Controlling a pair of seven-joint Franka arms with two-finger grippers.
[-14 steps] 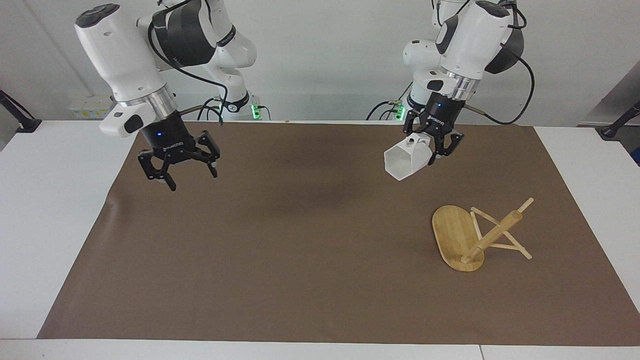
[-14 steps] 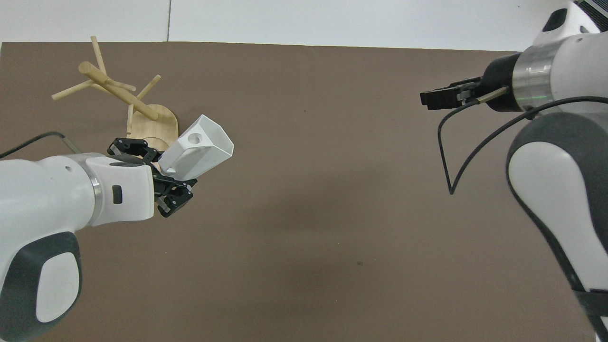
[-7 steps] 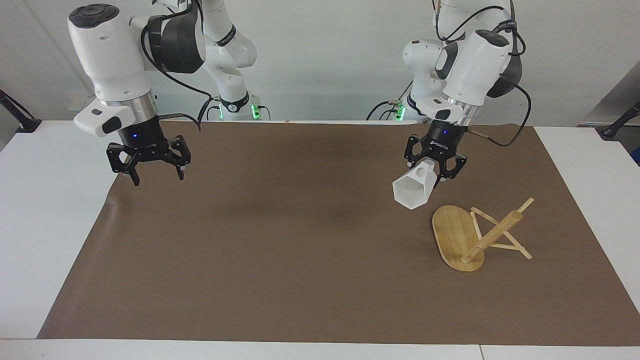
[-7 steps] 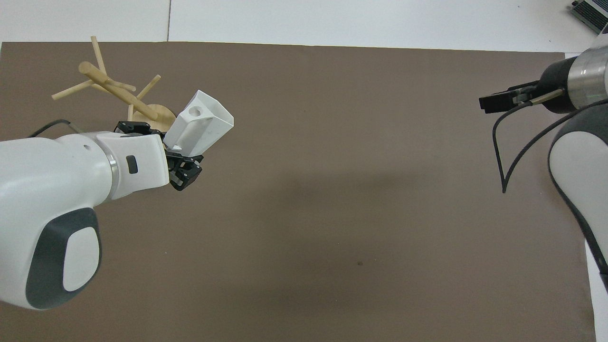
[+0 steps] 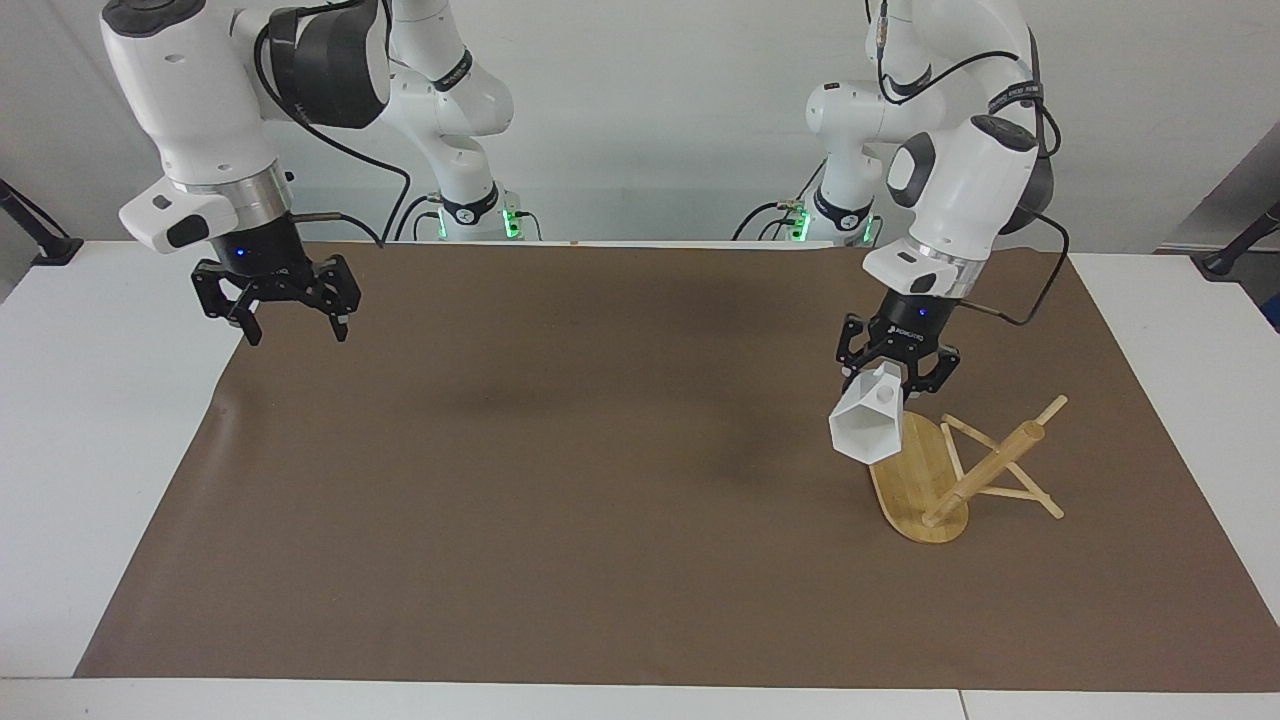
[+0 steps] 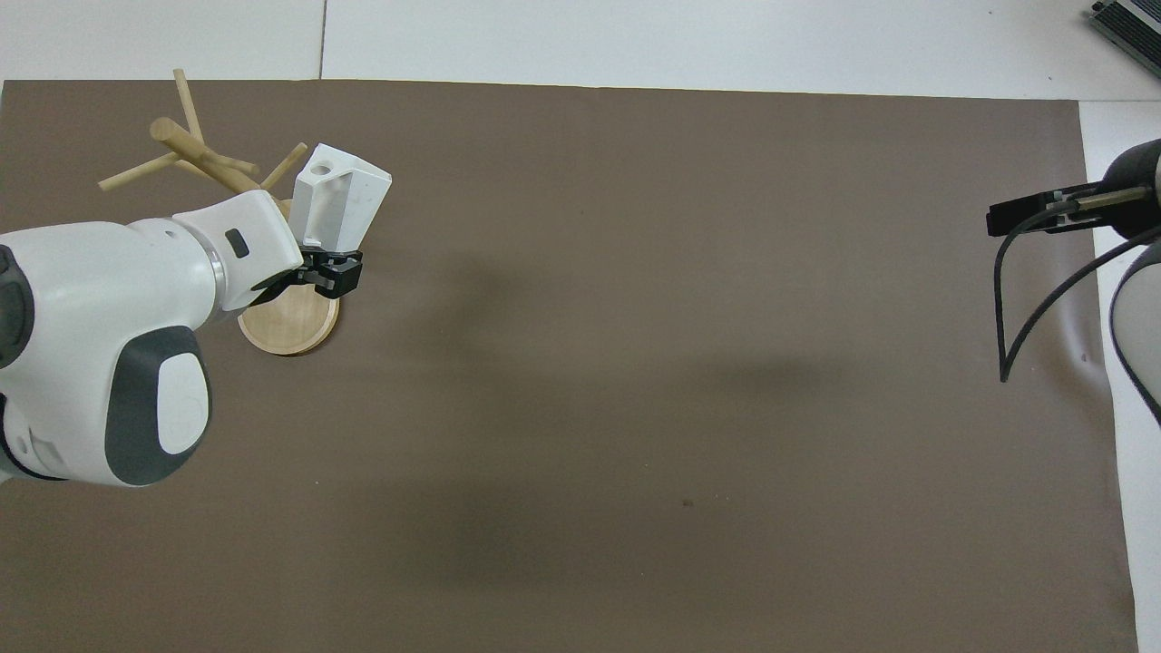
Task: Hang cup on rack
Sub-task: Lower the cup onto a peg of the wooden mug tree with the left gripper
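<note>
Left gripper (image 5: 897, 373) clamped the small white faceted cup (image 5: 866, 428) over the light bamboo rack's (image 5: 925, 482) base; right gripper (image 5: 288, 322) hung spread, empty, moving away.

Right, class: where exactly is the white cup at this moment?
The cup is up in the air, held by the left gripper over the base of the rack, toward the left arm's end of the table.

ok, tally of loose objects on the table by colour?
White: 1, the cup, held by the left hand over the rack.
Bamboo: 1, the rack.
Total: 2.
</note>
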